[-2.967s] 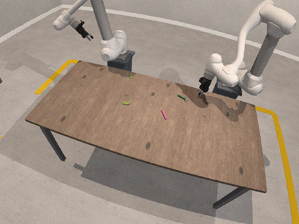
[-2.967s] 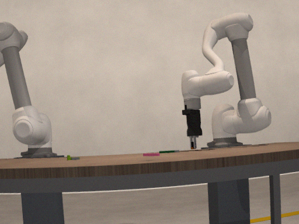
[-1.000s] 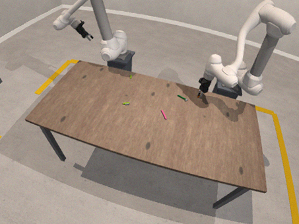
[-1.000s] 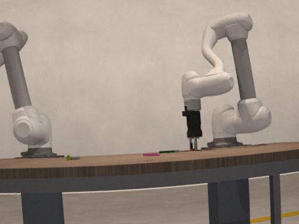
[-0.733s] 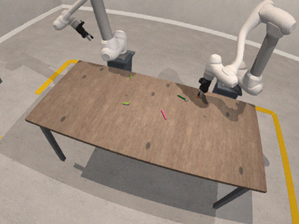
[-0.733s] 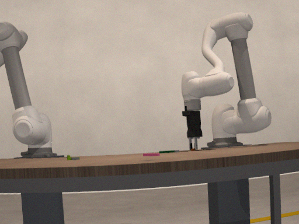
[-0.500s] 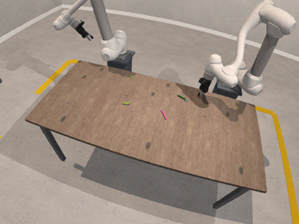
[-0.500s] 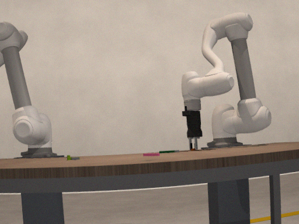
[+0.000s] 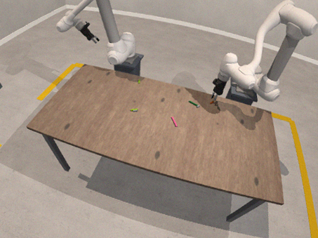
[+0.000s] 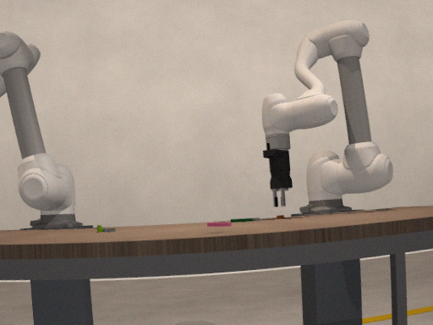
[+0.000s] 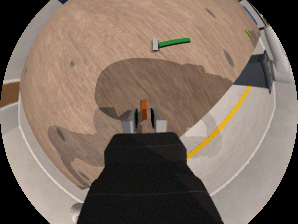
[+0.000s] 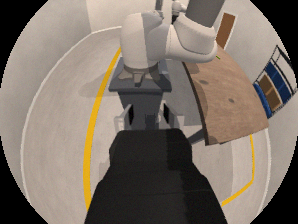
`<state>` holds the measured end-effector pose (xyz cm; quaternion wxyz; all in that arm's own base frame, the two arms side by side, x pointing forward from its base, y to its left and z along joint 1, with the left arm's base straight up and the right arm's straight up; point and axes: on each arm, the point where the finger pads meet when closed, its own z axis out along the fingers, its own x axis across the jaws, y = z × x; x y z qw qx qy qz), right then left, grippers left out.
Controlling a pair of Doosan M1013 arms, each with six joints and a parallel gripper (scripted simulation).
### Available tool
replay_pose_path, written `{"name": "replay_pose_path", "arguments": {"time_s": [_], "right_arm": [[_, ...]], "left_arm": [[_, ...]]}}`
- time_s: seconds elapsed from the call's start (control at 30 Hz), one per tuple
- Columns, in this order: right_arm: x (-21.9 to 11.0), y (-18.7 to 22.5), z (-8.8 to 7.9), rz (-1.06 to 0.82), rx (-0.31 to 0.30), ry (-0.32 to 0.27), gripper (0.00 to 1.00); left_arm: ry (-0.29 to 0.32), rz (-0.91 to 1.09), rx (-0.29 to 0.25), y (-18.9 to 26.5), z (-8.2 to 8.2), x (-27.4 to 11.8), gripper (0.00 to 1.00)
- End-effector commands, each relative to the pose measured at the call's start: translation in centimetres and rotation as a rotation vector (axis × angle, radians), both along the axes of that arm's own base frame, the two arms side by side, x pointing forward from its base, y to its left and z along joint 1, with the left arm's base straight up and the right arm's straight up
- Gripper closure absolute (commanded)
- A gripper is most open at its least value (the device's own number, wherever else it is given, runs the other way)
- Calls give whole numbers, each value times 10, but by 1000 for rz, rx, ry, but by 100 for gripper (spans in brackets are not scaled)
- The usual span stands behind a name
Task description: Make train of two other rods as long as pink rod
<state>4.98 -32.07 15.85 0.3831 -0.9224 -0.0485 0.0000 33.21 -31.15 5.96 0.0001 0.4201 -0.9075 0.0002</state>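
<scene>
Left gripper [image 9: 214, 99] [image 10: 279, 206] [image 11: 144, 118] points down, fingers partly open and empty, above the orange rod [image 9: 211, 102] [image 10: 280, 217] [image 11: 144, 108].
The orange rod lies on the brown wooden table [image 9: 118, 131] [image 10: 169, 238] [image 11: 50, 85] [image 12: 230, 90], near the green rod [image 9: 193, 103] [image 10: 241, 220] [image 11: 175, 43]; the pink rod [image 9: 174, 122] [image 10: 219, 224] lies well apart from it. Right gripper [image 9: 96, 41] [image 12: 149, 115] hangs tilted beyond the table's edge, fingers wide; yellow lines [image 9: 304, 174] [image 10: 397, 314] [image 11: 220, 131] [image 12: 91, 130] mark the grey floor.

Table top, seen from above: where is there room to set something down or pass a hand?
The roomiest patches on the table top look to be between the pink rod and the long edge away from the arms. It's crowded where the left hand hangs over the orange rod, beside the green rod.
</scene>
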Motion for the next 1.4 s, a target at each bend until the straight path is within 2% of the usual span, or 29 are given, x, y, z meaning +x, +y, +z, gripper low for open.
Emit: {"name": "replay_pose_path", "arguments": {"time_s": [0.0, 0.23, 0.47, 0.5, 1.2, 1.37], "right_arm": [[0, 0, 0, 0, -1, 0, 0], [0, 0, 0, 0, -1, 0, 0], [0, 0, 0, 0, -1, 0, 0], [0, 0, 0, 0, -1, 0, 0], [0, 0, 0, 0, -1, 0, 0], [0, 0, 0, 0, -1, 0, 0]], "left_arm": [[-1, 0, 0, 0, 21, 0, 46], [-1, 0, 0, 0, 48, 0, 46], [-1, 0, 0, 0, 52, 0, 46], [-1, 0, 0, 0, 52, 0, 0], [-1, 3, 0, -2, 52, 1, 0], [-1, 75, 0, -50, 64, 23, 0]]}}
